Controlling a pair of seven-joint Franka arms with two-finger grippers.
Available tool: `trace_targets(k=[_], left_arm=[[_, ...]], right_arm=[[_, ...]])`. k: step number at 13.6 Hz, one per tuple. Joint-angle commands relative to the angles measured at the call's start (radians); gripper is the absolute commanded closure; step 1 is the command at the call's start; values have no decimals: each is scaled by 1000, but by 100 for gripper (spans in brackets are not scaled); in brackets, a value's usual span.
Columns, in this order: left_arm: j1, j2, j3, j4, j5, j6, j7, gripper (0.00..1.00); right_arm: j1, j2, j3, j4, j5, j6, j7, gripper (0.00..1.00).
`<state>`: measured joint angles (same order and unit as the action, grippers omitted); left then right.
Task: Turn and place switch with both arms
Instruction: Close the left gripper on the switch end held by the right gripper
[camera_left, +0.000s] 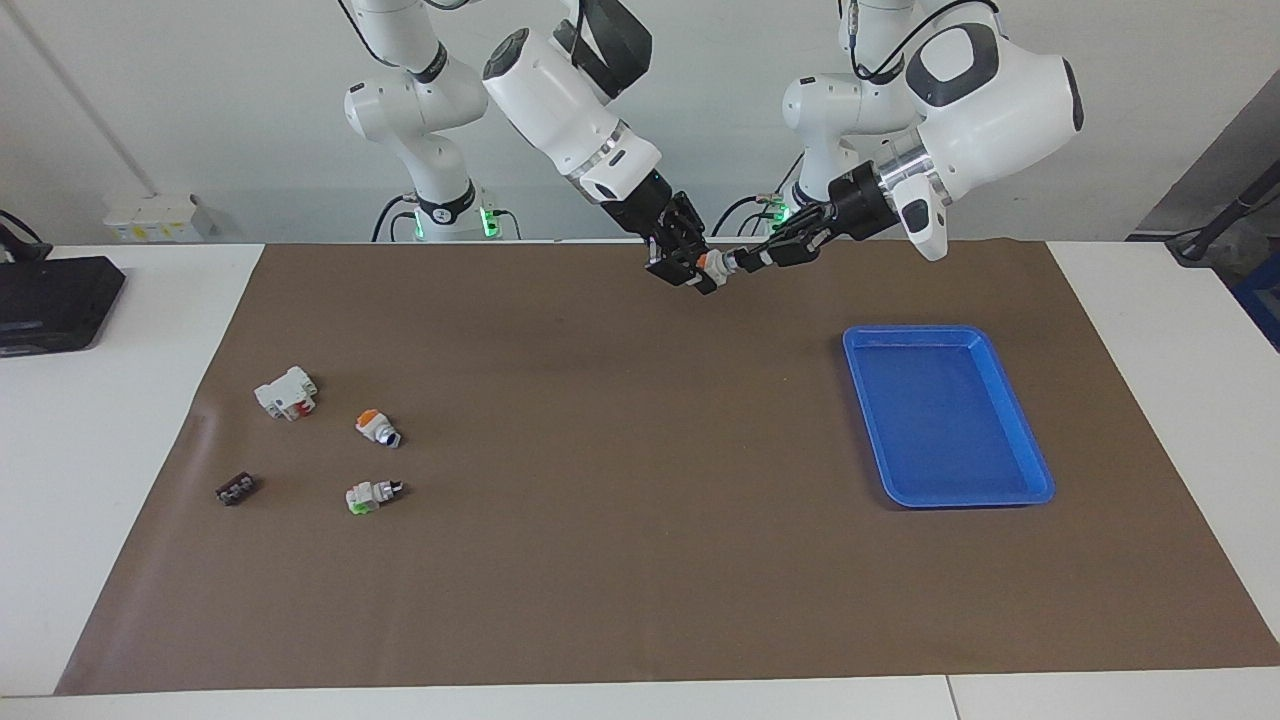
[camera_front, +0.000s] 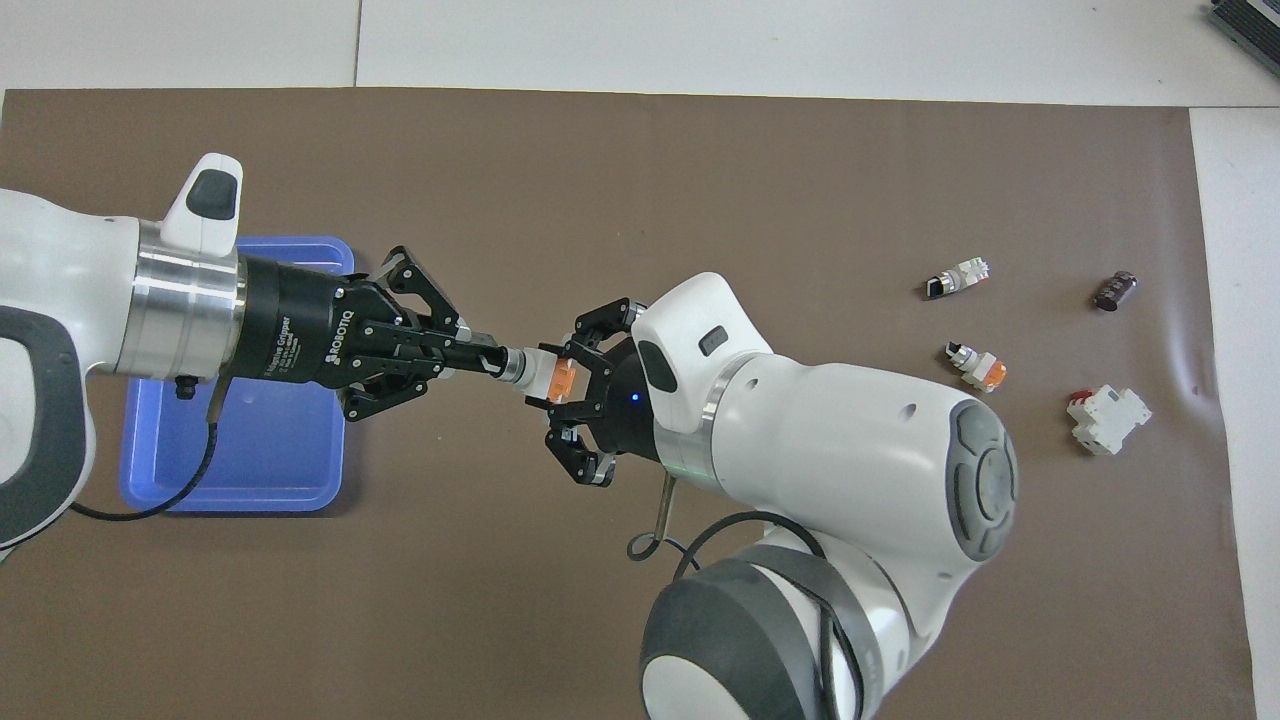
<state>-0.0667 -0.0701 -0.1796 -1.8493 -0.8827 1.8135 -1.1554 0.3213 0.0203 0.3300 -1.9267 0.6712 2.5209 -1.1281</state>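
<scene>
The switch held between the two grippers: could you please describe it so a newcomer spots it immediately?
Look above the brown mat, where the two white arms meet. The small white-bodied switch with an orange block is pinched between the left gripper and right gripper. Unlike the parts lying on the mat, it is held in the air.

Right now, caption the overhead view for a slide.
Both arms' tools, left and right, grip one orange switch in mid-air.

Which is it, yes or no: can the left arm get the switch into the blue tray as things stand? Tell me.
Probably not yet. The left gripper and right gripper are both shut on the switch, held in the air between them. The blue tray lies unobstructed at the left arm's end.
</scene>
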Motion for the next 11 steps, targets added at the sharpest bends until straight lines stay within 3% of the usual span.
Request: trace_targets(k=[1,11], left_arm=[[-21,-17,6,-15,39,29,-272,100],[-28,-28,5,-4,86,88,-981,100]], right_arm=[[2,-6,12,-2,-10,13,33,100],[2,-6,12,-2,-10,13,33,100]])
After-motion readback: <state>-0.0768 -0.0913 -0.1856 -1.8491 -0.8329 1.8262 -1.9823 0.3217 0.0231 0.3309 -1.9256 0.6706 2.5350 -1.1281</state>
